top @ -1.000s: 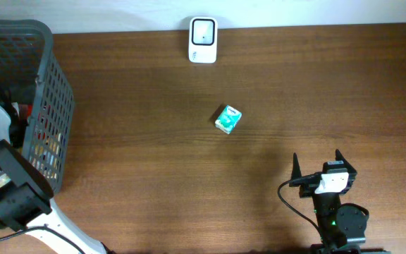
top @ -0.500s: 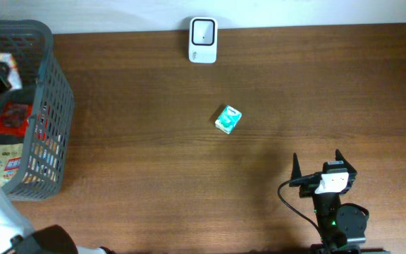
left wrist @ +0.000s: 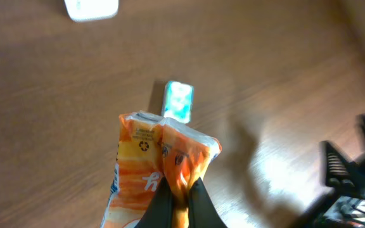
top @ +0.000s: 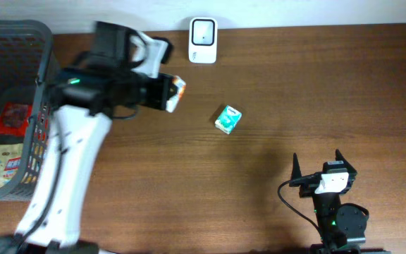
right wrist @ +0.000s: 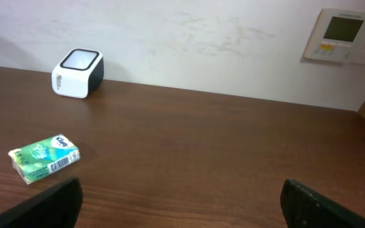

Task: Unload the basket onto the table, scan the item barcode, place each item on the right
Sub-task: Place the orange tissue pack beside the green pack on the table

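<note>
At far left of the overhead view, a grey basket (top: 51, 92) holds several packages. Right of it, the left arm reaches up from the lower left corner. The left gripper (top: 165, 94) is clamped shut on an orange packet (top: 177, 93), held above the table in the upper left-centre of the frame. The left wrist view shows the fingers (left wrist: 159, 209) pinching the packet's lower edge, with the packet projecting beyond the tips. The white scanner (top: 203, 40) stands at the top edge, up and to the right of the packet and apart from it. A green pack (top: 228, 119) lies flat at centre. At lower right, the right gripper (top: 318, 166) rests with jaws spread wide, holding nothing.
</note>
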### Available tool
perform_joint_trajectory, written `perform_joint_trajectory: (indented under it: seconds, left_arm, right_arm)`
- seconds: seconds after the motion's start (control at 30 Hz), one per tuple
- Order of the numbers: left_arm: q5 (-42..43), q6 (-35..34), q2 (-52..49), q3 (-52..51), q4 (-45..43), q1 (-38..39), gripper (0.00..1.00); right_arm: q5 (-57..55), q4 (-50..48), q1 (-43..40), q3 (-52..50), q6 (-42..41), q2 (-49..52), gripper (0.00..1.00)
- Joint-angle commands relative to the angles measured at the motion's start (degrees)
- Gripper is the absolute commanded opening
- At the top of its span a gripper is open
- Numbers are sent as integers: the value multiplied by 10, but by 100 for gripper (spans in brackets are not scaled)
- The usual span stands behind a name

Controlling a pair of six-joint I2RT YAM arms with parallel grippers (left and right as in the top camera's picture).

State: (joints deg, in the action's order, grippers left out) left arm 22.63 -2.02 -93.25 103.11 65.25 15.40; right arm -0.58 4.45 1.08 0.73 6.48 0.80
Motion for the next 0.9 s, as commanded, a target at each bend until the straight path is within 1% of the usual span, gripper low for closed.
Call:
perform_joint_trajectory:
  seconds: [0.0, 0.07, 0.1, 0.13, 0.17, 0.23, 0.3, 0.37, 0.43, 0.47, 0.5, 0.53, 0.57, 0.6, 0.63, 0.67, 0.73, 0.77, 0.8, 0.83, 0.87]
  left_arm:
    - [-106, -57, -87, -19, -41, 69, 0]
    - [-121, -60, -149, -19, -73, 93, 0]
    - [-156, -103, -198, -19, -106, 104, 0]
    - [-176, -130, -221, -19, -125, 108, 0]
    - [-188, -148, -240, -19, -144, 111, 0]
    - [-216, -153, -292, -19, -200, 117, 0]
    - [-207, -156, -337, -19, -240, 120, 0]
    - [-179, -191, -365, -19, -227, 130, 0]
    - [-131, -192, -372, -19, -208, 142, 0]
    - [-109, -192, -370, -19, -205, 150, 5]
    - [-88, -192, -370, -17, -201, 156, 11]
    - [-50, -192, -370, -16, -199, 161, 15]
    - [-12, -192, -370, -12, -200, 166, 22]
    - [-2, -192, -370, -8, -199, 167, 22]
    - [1, -192, -369, 7, -188, 167, 25]
    - [-1, -192, -369, 25, -173, 163, 34]
    - [-8, -191, -369, 85, -117, 144, 64]
    - [-40, -190, -369, 134, -75, 127, 75]
    - [-80, -189, -369, 179, -33, 112, 79]
    - [-128, -185, -369, 241, 21, 94, 79]
    - [-148, -173, -369, 277, 48, 84, 79]
  right_arm:
    - [-1, 3, -3, -4, 2, -3, 99]
    - [-1, 3, -3, -4, 2, -3, 99]
    - [-1, 3, -3, -4, 2, -3, 98]
    - [-1, 3, -3, -4, 2, -3, 99]
    - [-1, 3, -3, -4, 2, -3, 98]
    - [-1, 3, -3, -4, 2, -3, 98]
    - [-1, 3, -3, -4, 2, -3, 98]
    - [-1, 3, -3, -4, 2, -3, 99]
    - [-1, 3, -3, -4, 2, -3, 99]
    - [-1, 3, -3, -4, 2, -3, 99]
    - [-1, 3, -3, -4, 2, -3, 99]
    - [-1, 3, -3, -4, 2, -3, 98]
    - [-1, 3, -3, -4, 2, -3, 98]
    - [-1, 3, -3, -4, 2, -3, 99]
    - [-1, 3, -3, -4, 2, -3, 99]
    - [-1, 3, -3, -4, 2, -3, 98]
    - [-1, 3, -3, -4, 2, -3, 98]
    - [-1, 3, -3, -4, 2, -3, 99]
    - [-1, 3, -3, -4, 2, -3, 98]
    - [-1, 3, -3, -4, 2, -3, 99]
    - [-1, 3, -3, -4, 2, -3, 98]
